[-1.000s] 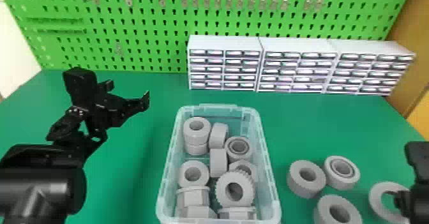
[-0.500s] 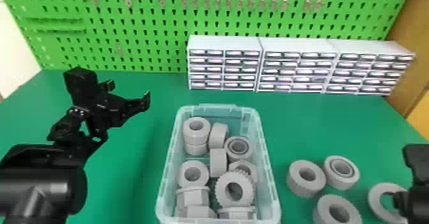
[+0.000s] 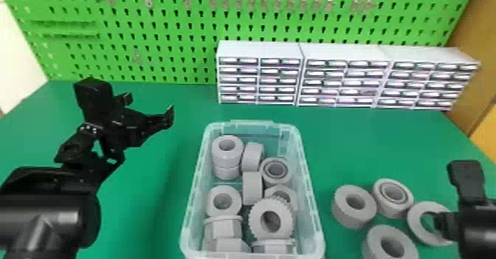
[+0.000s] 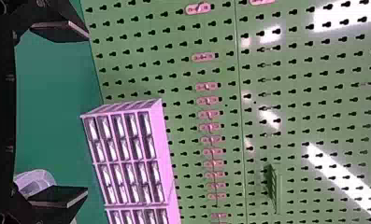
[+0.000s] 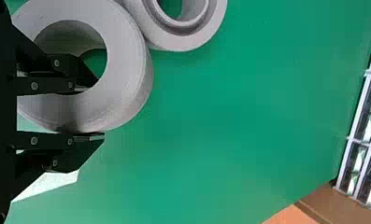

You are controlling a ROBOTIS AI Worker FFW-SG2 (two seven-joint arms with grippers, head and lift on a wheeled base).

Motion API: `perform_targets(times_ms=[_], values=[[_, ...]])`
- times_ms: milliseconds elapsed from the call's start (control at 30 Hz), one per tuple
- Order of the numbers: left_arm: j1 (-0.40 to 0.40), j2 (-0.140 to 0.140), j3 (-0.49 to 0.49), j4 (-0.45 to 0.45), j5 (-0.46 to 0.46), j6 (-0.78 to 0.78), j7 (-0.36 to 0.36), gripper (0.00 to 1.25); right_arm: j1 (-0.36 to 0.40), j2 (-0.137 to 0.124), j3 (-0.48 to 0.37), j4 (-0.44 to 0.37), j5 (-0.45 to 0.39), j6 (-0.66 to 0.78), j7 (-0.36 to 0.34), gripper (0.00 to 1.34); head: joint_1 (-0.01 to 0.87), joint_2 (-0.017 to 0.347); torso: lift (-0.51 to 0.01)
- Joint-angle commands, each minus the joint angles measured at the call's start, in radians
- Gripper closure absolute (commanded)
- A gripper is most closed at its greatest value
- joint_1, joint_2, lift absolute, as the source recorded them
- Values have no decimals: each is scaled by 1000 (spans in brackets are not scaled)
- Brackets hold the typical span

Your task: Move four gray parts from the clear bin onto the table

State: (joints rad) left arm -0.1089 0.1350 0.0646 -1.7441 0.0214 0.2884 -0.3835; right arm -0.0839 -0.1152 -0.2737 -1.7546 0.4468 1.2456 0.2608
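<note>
Four gray parts sit on the table (image 3: 155, 221), right of the bin (image 3: 316, 225): plain one (image 3: 343, 216), bearing (image 3: 393, 211), near one (image 3: 374, 241), ring (image 3: 415, 223); ring lies just beside the bearing. Right gripper (image 3: 447, 224) is at the ring; right wrist view has one finger (image 5: 80, 88) inside the hole, the other (image 5: 89, 137) outside, wall between them; looks clamped on it, though contact is partly masked. Ring and gripper have both shifted left, toward the other parts, since the earlier head frames.

Roughly eleven parts are in the bin, toothed one (image 3: 256, 221) included; the near end overlaps, so count is soft. Left gripper (image 3: 149, 108) is parked left of the bin, above the table, fingers spread, nothing held. Drawers (image 3: 347, 51) stand behind, against the pegboard (image 3: 177, 51).
</note>
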Motion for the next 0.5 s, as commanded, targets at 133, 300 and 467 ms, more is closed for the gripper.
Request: perform_targets(times_ms=[133,300,467], values=[[0,0,0,0,0,0,0,122,-14,0,22,15,-14,-11,0,1092,678,34,-50],[2,0,0,0,0,0,0,122,-14,0,28,21,-19,-11,0,1092,678,34,-50],[2,0,1,0,0,0,0,122,-16,0,31,24,-25,-11,0,1090,678,34,-50]])
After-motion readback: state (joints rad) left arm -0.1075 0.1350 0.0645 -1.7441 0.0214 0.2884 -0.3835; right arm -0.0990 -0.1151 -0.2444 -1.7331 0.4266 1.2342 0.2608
